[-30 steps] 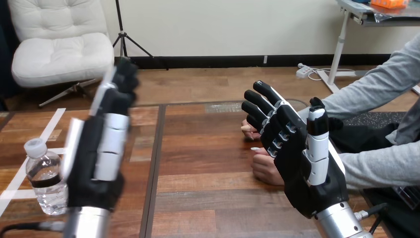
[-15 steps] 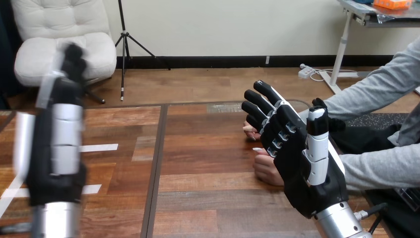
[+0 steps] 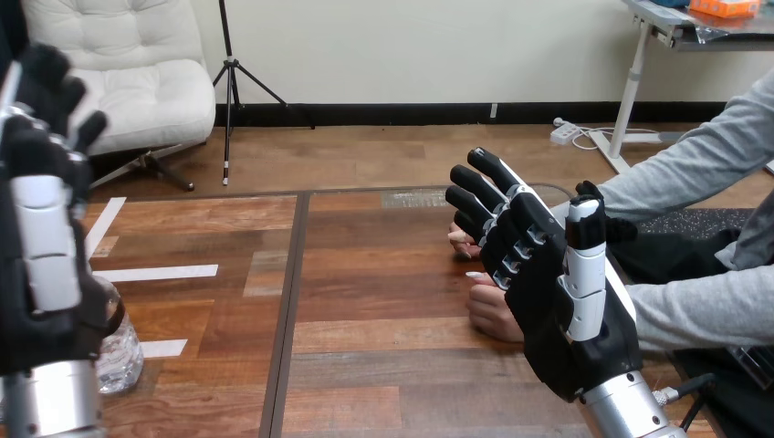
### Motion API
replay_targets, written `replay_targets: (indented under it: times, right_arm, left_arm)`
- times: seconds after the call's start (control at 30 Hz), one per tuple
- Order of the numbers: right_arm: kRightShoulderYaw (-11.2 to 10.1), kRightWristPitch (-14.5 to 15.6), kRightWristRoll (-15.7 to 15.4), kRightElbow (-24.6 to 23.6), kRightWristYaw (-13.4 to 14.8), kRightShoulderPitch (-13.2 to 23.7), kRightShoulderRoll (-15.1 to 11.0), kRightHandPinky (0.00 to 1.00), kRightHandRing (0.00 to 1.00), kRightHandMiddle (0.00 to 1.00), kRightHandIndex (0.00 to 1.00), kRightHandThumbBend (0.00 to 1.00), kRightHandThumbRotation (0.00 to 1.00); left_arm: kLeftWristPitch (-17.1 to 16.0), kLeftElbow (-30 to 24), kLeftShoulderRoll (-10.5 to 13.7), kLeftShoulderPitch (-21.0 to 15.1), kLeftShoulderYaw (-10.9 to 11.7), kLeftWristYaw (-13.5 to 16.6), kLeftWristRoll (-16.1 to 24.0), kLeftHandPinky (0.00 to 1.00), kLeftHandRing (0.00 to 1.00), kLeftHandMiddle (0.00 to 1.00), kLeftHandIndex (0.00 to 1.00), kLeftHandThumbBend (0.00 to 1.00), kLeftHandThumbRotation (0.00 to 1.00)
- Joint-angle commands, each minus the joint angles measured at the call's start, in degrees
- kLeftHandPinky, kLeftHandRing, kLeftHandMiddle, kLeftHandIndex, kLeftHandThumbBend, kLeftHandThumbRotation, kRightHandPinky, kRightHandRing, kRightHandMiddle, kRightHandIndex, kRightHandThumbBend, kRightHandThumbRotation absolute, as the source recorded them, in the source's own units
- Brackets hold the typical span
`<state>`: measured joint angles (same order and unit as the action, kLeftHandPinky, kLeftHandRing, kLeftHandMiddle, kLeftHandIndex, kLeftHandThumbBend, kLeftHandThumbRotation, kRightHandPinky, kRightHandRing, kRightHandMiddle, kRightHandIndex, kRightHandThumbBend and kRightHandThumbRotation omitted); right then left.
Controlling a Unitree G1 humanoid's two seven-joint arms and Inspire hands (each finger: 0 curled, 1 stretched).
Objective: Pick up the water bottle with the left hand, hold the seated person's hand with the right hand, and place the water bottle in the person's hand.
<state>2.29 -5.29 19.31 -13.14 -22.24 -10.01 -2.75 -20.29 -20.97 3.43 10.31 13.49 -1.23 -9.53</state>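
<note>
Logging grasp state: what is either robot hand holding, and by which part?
Nothing is held. The left hand stands straight-fingered in front of the water bottle; the right hand, fingers straight, is before the person's hands, not curled round them.

Both my hands are up with straight fingers over the surface (image 3: pixel 383 365).
My left hand (image 3: pixel 41 274) stands at the view's left edge, fingers upward, covering most of the upright bottle (image 3: pixel 120 354) behind it; I cannot tell whether they touch. My right hand (image 3: pixel 559 292) hangs with fingers spread in front of the person's hands (image 3: pixel 493 315), which rest on the surface.
</note>
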Motion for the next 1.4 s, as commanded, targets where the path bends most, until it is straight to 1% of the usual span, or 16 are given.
replay_targets:
  times: [0.0, 0.1, 0.2, 0.3, 0.6, 0.7, 0.87, 1.07, 1.37]
  right_arm:
    - [0.03, -0.59, -0.13, -1.47, 0.16, 3.01, -0.13, 1.0, 0.93, 0.92, 0.92, 0.8, 1.0]
    - [0.04, -0.69, -0.23, -1.4, 0.05, 3.04, -0.24, 1.0, 0.93, 0.92, 0.92, 0.8, 1.0]
    - [0.06, -0.62, -0.29, -1.44, 0.09, 3.03, -0.26, 1.0, 0.93, 0.92, 0.92, 0.8, 1.0]
    - [0.04, -0.49, -0.19, -1.37, 0.08, 3.11, -0.26, 1.0, 0.93, 0.92, 0.92, 0.8, 1.0]
    - [0.01, -0.77, -0.31, -1.09, -0.15, 3.31, -0.41, 1.0, 0.94, 0.92, 0.92, 0.81, 1.0]
    - [-0.03, -0.85, -0.27, -1.04, -0.17, 3.31, -0.39, 1.0, 0.94, 0.92, 0.92, 0.81, 1.0]
    - [-0.08, -0.79, -0.05, -1.06, -0.22, 3.32, -0.35, 1.0, 0.94, 0.92, 0.92, 0.8, 1.0]
    - [-0.1, -0.68, 0.0, -1.26, -0.21, 3.26, -0.4, 1.0, 0.94, 0.92, 0.92, 0.8, 1.0]
    - [-0.07, -0.47, 0.08, -1.38, -0.25, 3.27, -0.47, 1.0, 0.94, 0.92, 0.92, 0.8, 1.0]
  left_arm:
    - [-1.17, -1.02, 0.69, -3.23, 1.72, 0.84, -0.13, 0.87, 0.91, 0.91, 0.88, 0.74, 0.93]
    - [-1.28, -0.73, 1.0, -3.41, 2.75, 1.53, 0.1, 0.86, 0.9, 0.9, 0.87, 0.78, 0.92]
    - [-1.78, -0.09, 1.59, -3.53, 3.86, 1.48, -0.4, 0.86, 0.9, 0.9, 0.87, 0.79, 0.92]
    - [-1.59, 0.14, 1.98, -3.76, 4.85, 1.71, -0.78, 0.86, 0.91, 0.91, 0.88, 0.8, 0.93]
    - [-0.77, 0.76, 2.31, -4.21, 8.24, 4.28, -0.01, 0.86, 0.91, 0.9, 0.87, 0.84, 0.94]
    - [-0.75, 1.1, 2.41, -4.31, 8.99, 4.85, 0.02, 0.85, 0.9, 0.89, 0.86, 0.85, 0.94]
    - [-0.89, 1.67, 2.31, -4.66, 9.86, 5.48, -0.22, 0.83, 0.88, 0.87, 0.84, 0.84, 0.94]
    - [-1.58, 3.42, 2.95, -5.19, 11.18, 5.31, -0.32, 0.78, 0.86, 0.85, 0.83, 0.82, 0.94]
    - [-1.95, 5.27, 3.91, -5.54, 12.72, 5.24, -0.05, 0.75, 0.85, 0.85, 0.84, 0.8, 0.96]
